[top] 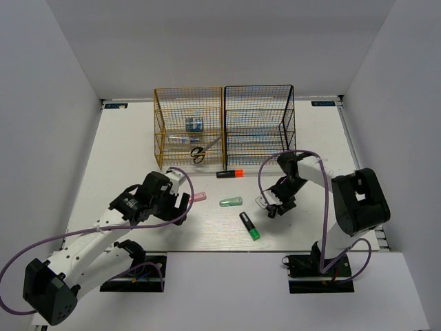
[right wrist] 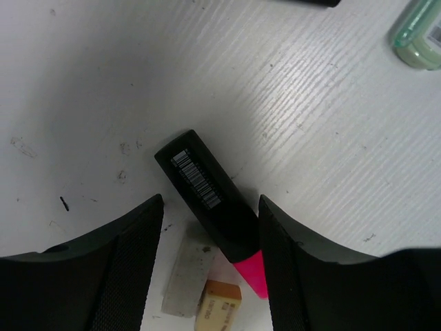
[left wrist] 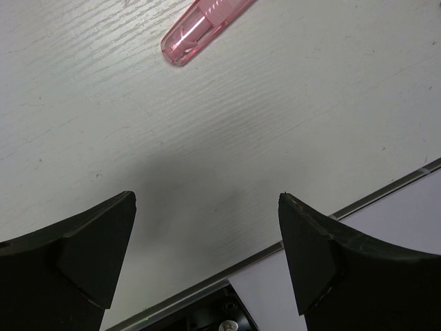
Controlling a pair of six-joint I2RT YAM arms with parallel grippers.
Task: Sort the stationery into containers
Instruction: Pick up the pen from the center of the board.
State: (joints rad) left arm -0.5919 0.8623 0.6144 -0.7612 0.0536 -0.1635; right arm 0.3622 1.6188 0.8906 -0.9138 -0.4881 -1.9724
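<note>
The gold-yellow rack (top: 165, 117) holds a blue tape roll (top: 195, 124), a clear pen (top: 180, 139) and black-handled scissors (top: 198, 154). The black rack (top: 260, 124) stands beside it on the right. My right gripper (top: 272, 205) is open and low over the table. In the right wrist view the gripper (right wrist: 210, 203) straddles a pink-capped highlighter (right wrist: 207, 189), with a beige eraser (right wrist: 189, 276) between the jaws too. My left gripper (top: 180, 200) is open and empty. In its wrist view (left wrist: 207, 203) a pink capsule (left wrist: 203, 24) lies beyond the fingers.
An orange-capped highlighter (top: 231, 174) lies in front of the racks. A green capsule (top: 231, 202) and a green-capped highlighter (top: 249, 225) lie mid-table. The green capsule also shows in the right wrist view (right wrist: 420, 34). The table's front edge (left wrist: 386, 186) is close under my left gripper.
</note>
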